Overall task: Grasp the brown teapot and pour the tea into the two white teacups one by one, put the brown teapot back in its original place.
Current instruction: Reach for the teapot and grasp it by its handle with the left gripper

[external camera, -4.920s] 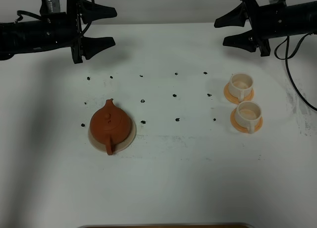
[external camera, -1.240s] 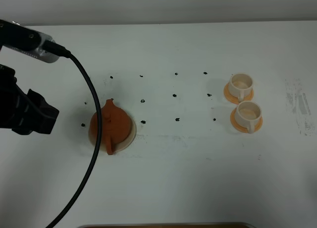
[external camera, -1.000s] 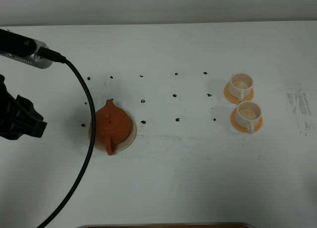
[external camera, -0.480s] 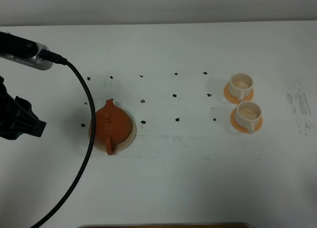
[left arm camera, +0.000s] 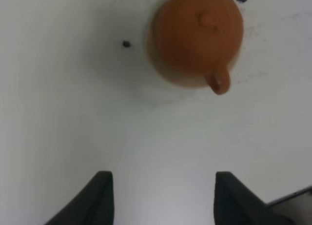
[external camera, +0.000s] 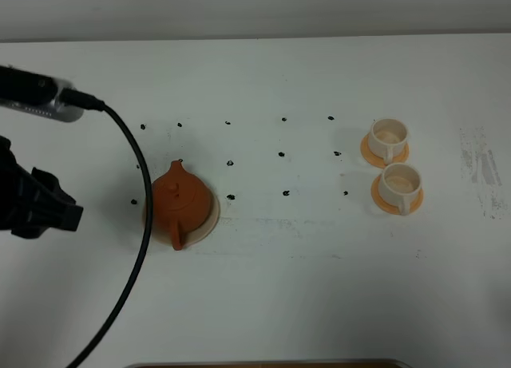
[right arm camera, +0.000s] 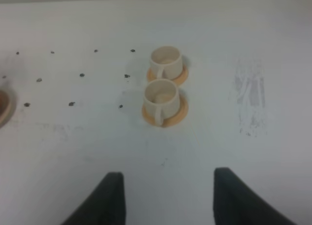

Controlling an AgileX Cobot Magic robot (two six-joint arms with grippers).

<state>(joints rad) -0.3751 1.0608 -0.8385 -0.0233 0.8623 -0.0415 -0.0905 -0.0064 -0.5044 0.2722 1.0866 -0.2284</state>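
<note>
Exterior high view: the brown teapot (external camera: 180, 202) sits on its pale round coaster (external camera: 213, 215) in the left half of the desk (external camera: 271, 304), about midway between the far and near edges. Its spout points to the far edge and its loop handle (external camera: 176, 240) to the near edge. The farther teacup (external camera: 389, 134) and the nearer teacup (external camera: 400, 179), each on an orange saucer (external camera: 378, 198), stand close together near the right edge, well apart from the pot.

Left wrist view: the left gripper (left arm camera: 163, 200) has its jaws spread and empty, with the teapot ahead of them and untouched.

Right wrist view: the right gripper (right arm camera: 165, 198) is likewise spread and empty over bare desk, facing the cups.

The step in hand appears to be the approach to the pot. For a sound grasp, the left gripper should probably straddle the loop handle squarely and close low on it. The lift should be level so the lid keeps its seat.
</note>
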